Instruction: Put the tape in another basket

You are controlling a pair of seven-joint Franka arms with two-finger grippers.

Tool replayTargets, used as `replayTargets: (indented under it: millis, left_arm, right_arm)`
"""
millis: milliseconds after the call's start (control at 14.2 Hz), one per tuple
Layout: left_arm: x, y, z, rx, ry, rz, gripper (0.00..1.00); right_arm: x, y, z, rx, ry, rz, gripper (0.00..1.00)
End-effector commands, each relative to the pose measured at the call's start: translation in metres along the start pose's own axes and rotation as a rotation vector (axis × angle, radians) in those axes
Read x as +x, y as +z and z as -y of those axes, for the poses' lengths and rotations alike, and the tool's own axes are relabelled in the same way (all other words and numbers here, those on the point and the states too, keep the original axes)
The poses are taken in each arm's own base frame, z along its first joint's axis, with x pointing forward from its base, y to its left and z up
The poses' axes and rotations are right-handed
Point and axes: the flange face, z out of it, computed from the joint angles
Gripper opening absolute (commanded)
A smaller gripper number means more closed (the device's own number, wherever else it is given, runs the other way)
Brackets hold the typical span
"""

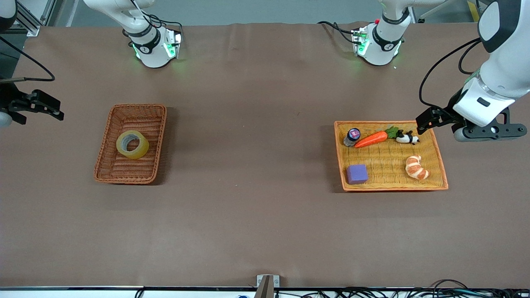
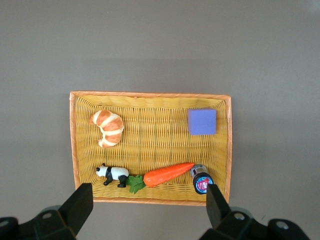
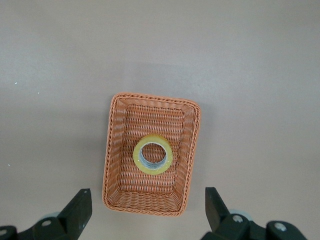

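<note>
The tape (image 1: 132,144) lies flat in the brown basket (image 1: 108,142), left of centre in the front view. Both grippers hang high with jaws wide open: the right gripper (image 3: 147,210) over that basket, the left gripper (image 2: 149,210) over the orange tray's (image 1: 439,159) edge.

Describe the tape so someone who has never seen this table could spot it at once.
Toward the right arm's end of the table sits a reddish-brown wicker basket, narrower and deeper than the orange tray at the left arm's end. The tape lies flat in it: a yellowish translucent ring with a wide hollow centre, the only thing in that basket.
</note>
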Motion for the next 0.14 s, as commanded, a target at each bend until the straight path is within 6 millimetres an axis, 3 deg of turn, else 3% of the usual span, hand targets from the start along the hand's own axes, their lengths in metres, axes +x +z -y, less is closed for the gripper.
replayTargets:
  millis: [0,71]
  left_arm:
    - [0.0001,-0.0054,0.0016,-0.004,0.014,-0.003,1.00]
    - [0.0001,-0.0054,0.0016,-0.004,0.014,-0.003,1.00]
  right_arm:
    - [-0.0087,-0.0019,-0.0002,0.015,0.007,-0.007,1.00]
    - [-0.0086,-0.0008,-0.0002,0.016,0.007,-0.003,1.00]
